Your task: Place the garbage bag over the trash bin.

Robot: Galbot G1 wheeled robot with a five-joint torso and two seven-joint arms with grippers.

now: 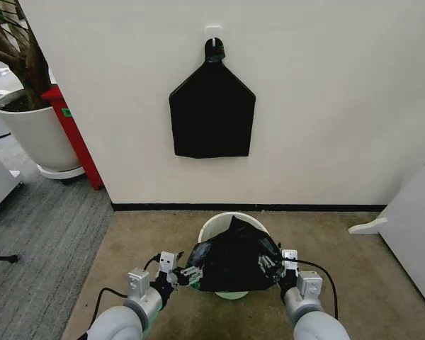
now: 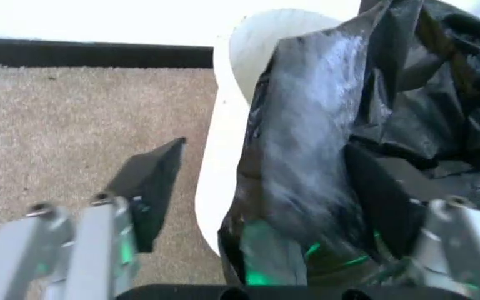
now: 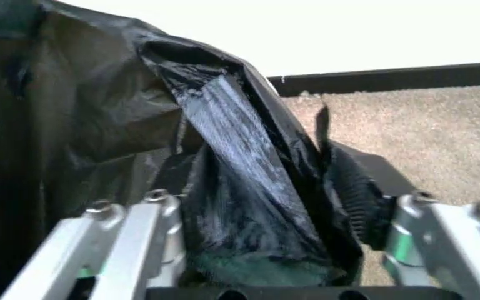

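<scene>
The trash bin (image 1: 214,224), a small white bucket, stands on the tan carpet close to the wall. The garbage bag (image 1: 234,259), black, glossy and crinkled, lies heaped over the bin's top and near side. My left gripper (image 1: 191,272) is at the bag's left edge and my right gripper (image 1: 269,263) at its right edge. In the left wrist view the left gripper (image 2: 269,187) is open, its jaws straddling the bag's edge. In the right wrist view the right gripper (image 3: 257,187) is open around a fold of the bag (image 3: 223,137).
A flat black bundle (image 1: 212,117) hangs from a hook on the wall above the bin. A large white plant pot (image 1: 32,131) and a red object (image 1: 74,134) stand at the far left. White furniture (image 1: 411,227) is at the right. Carpet surrounds the bin.
</scene>
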